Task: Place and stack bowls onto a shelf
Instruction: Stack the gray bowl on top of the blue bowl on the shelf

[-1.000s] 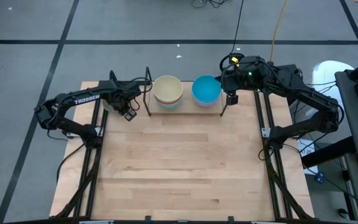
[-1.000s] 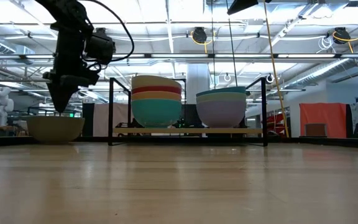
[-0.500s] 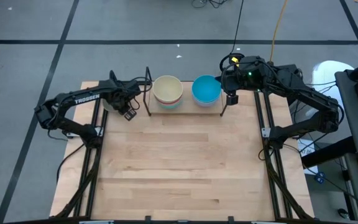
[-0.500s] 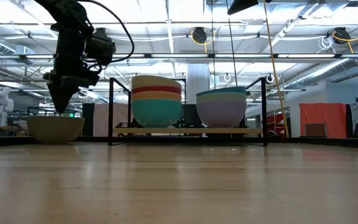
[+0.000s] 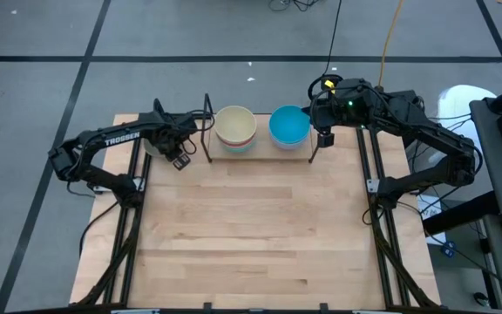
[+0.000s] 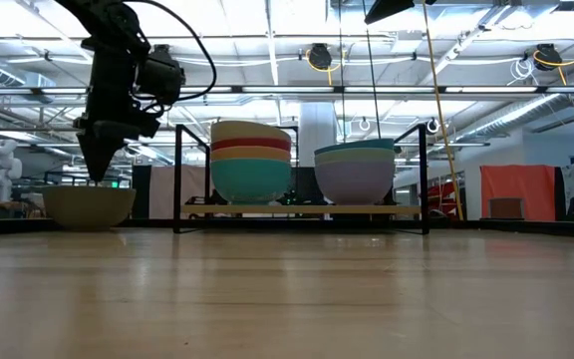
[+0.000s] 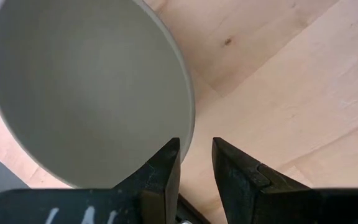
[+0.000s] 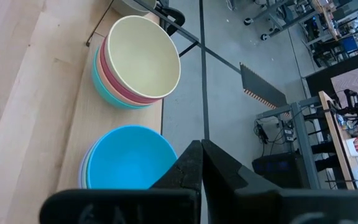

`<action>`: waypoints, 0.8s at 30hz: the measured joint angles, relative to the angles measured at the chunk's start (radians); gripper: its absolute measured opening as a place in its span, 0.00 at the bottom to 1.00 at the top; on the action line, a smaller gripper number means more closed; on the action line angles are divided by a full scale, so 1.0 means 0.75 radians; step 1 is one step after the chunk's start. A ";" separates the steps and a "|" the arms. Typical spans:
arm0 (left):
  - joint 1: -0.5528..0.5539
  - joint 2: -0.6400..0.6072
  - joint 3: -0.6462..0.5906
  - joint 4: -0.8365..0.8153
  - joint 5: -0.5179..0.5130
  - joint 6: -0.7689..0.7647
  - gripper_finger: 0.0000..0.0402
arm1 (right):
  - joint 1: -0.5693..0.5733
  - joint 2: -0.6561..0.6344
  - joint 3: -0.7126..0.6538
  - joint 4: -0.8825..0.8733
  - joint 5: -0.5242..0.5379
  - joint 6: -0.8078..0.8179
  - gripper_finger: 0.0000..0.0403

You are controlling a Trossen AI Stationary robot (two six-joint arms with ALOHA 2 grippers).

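The olive-grey bowl (image 7: 86,87) sits upright on the tabletop left of the shelf (image 6: 302,210), also seen in the low view (image 6: 88,206). My left gripper (image 7: 196,158) hangs just above that bowl's rim (image 7: 188,118), fingers pointing down and a narrow gap apart; in the low view its tip (image 6: 95,176) ends slightly above the bowl. On the shelf stand two stacks: cream on magenta, orange and cyan (image 5: 234,127), and blue on pale green and lavender (image 5: 288,126). My right gripper (image 8: 201,158) is shut, raised beside the shelf's right end.
The shelf's black upright frames (image 6: 176,179) (image 6: 425,179) stand at either end of the stacks, the left one close to my left arm (image 5: 129,138). Bare wooden tabletop (image 5: 251,235) stretches from the shelf to the near edge.
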 joint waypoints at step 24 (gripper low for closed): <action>0.064 0.000 0.000 0.008 0.054 -0.206 0.25 | 0.000 0.000 0.000 0.001 0.000 -0.002 0.00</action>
